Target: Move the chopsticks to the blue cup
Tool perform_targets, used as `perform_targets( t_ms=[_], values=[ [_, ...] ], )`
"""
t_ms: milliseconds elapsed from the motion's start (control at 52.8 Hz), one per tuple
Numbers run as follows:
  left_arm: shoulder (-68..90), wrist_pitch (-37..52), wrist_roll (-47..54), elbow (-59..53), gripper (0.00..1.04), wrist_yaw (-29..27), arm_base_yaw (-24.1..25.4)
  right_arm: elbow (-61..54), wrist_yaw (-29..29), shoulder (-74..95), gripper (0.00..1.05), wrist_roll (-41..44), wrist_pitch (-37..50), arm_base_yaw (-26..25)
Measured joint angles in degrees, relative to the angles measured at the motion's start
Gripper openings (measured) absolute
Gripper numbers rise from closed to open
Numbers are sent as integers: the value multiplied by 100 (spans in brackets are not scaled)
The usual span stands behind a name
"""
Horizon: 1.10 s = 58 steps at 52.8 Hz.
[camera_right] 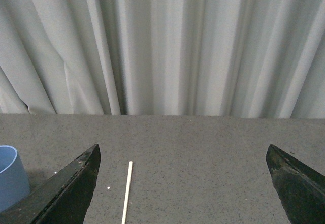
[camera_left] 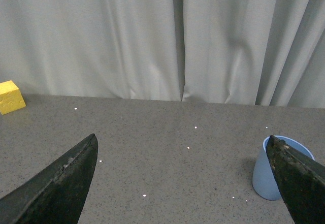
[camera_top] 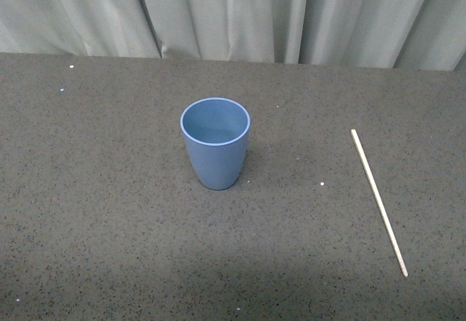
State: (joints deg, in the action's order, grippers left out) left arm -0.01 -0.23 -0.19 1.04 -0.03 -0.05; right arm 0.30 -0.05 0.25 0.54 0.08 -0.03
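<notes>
The blue cup (camera_top: 215, 143) stands upright and empty near the middle of the dark speckled table. It also shows in the left wrist view (camera_left: 265, 178), partly behind one finger, and at the edge of the right wrist view (camera_right: 10, 177). The pale chopstick (camera_top: 378, 200) lies flat on the table to the right of the cup; it also shows in the right wrist view (camera_right: 126, 192). My left gripper (camera_left: 183, 142) is open and empty, away from the cup. My right gripper (camera_right: 183, 150) is open and empty, high above the table, not around the chopstick. Neither arm shows in the front view.
Grey-white curtains (camera_top: 233, 15) hang along the table's far edge. A yellow block (camera_left: 11, 97) sits at the far side of the table in the left wrist view. Small white specks dot the table (camera_top: 109, 226).
</notes>
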Motion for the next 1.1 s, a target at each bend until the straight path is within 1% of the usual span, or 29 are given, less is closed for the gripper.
perform_targets(
  t_ms=[1098],
  values=[
    [0, 0, 0, 0, 98, 0, 0, 0, -2, 0, 95, 0, 0, 0]
  ],
)
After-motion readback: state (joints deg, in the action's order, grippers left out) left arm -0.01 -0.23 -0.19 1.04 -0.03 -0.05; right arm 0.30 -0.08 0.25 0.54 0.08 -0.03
